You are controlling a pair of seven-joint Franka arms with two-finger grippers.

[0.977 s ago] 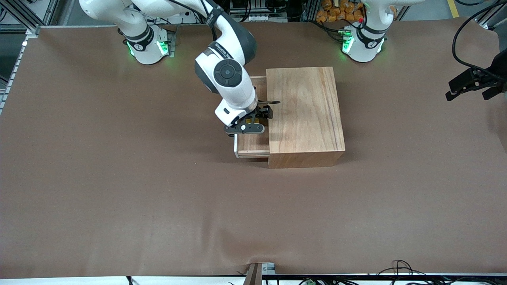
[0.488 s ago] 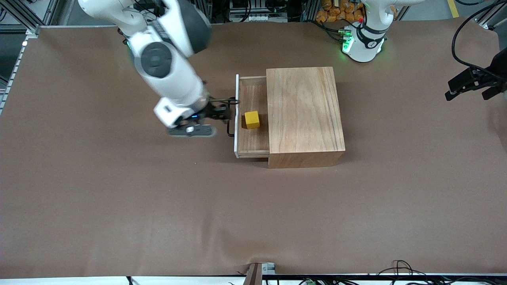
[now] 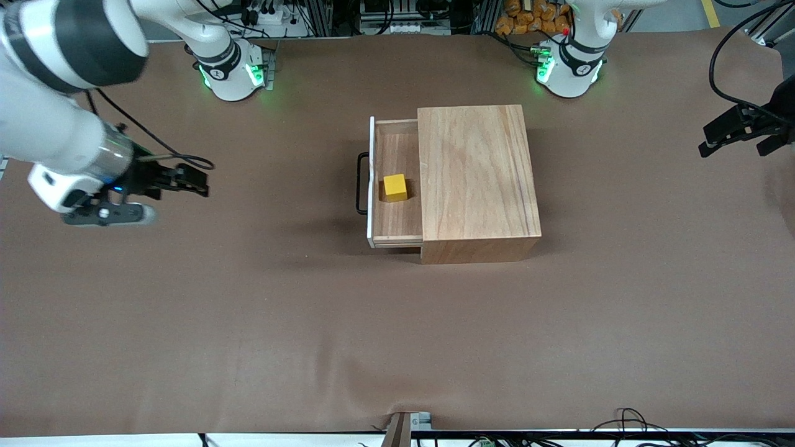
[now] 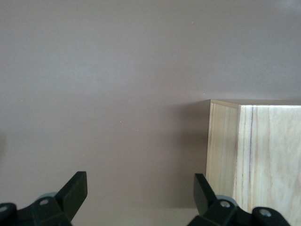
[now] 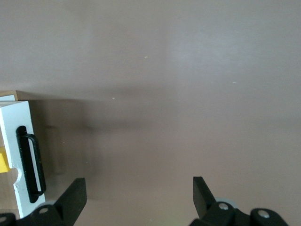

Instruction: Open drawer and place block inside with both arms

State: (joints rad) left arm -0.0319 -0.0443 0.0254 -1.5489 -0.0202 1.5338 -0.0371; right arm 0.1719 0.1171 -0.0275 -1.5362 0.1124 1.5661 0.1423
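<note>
The drawer (image 3: 397, 218) is slid out of the plain wooden box (image 3: 478, 180) toward the right arm's end of the table. The yellow block (image 3: 395, 187) sits inside the drawer on its floor. The black U-shaped handle (image 3: 360, 183) is on the pale front panel. My right gripper (image 3: 200, 181) is open and empty over bare table, well away from the drawer, at the right arm's end. In the right wrist view (image 5: 138, 197) I see the panel (image 5: 14, 141), the handle (image 5: 29, 162) and a sliver of the block (image 5: 3, 160). My left gripper (image 3: 705, 141) waits open at the left arm's end; its wrist view (image 4: 140, 195) shows the box (image 4: 256, 160).
The brown table cover (image 3: 248, 323) spreads around the box. The two green-lit arm bases (image 3: 233, 71) (image 3: 568, 65) stand along the edge farthest from the front camera. Cables lie at the table's nearest edge (image 3: 627, 422).
My right gripper let go of the block in the drawer, then swung away from the drawer toward the right arm's end of the table. The block stays put. The left arm has not moved.
</note>
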